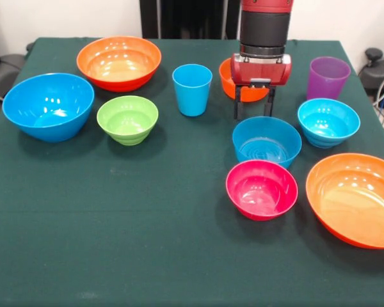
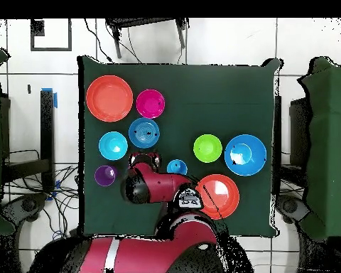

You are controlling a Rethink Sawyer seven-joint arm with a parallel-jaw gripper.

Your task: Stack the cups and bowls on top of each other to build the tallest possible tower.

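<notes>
Glossy round plastic bowls and two smooth tumblers sit unstacked across the green cloth table, while the gripper, fingers parted and empty, hovers upper right just behind a blue ribbed bowl

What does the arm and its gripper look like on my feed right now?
The arm is a thick round column, red at the top with a black band below it. Under that sits a boxy red gripper body with a small grey plate on its front and two thin, straight black fingers below. In the overhead view the arm shows as bulky glossy red segments with black joints and a silver-grey strip near the base.
</notes>
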